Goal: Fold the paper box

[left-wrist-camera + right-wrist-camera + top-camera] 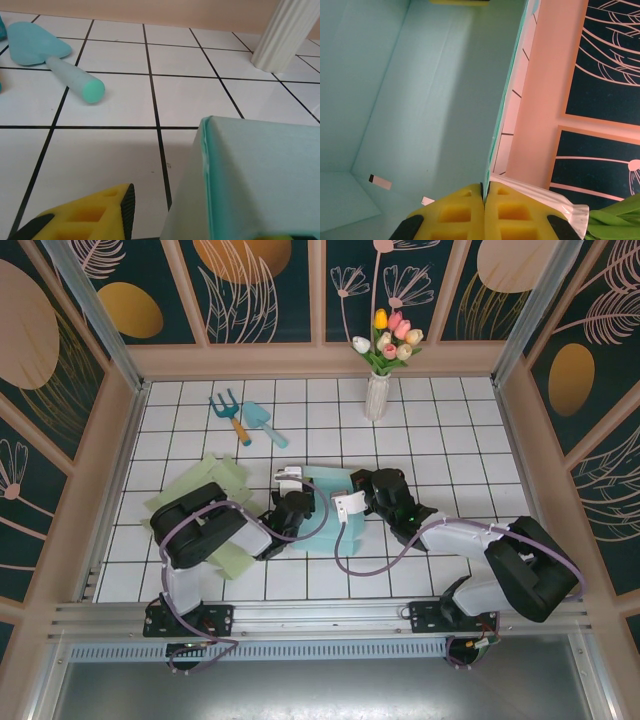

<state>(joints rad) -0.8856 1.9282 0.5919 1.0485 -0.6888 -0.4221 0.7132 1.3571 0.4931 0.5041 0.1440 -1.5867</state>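
White tiles ruled in black cover the table (450,440), fenced by low peach walls with dark floral panels above.

At the centre sits the paper box (328,483), teal and partly formed. Its walls stand up and its top is open. The right wrist view looks down into a bare interior, so my guess is the sides are raised and the closing folds remain.

The right gripper (484,191) comes in from the box's 3 o'clock side. Its yellow pads are pressed together on the top edge of a wall, pinching the thin card, probably to keep that wall upright and stop the light box sliding.

The left gripper (298,505) works the 9 o'clock side. Its fingers stand apart. One finger (85,217) hangs outside the wall with a clear gap of tile between them, and the other is barely visible past the box corner. I read that as straddling the wall without squeezing it, ready to re-grip or push.

Flat pale-green sheets (215,485) lie at 9 o'clock, partly under the left arm, seemingly spare blanks. A toy rake (228,408) and trowel (264,424) rest at 11 o'clock, well apart from the box. A white vase (376,395) of tulips stands at 1 o'clock by the far wall, out of the arms' way.
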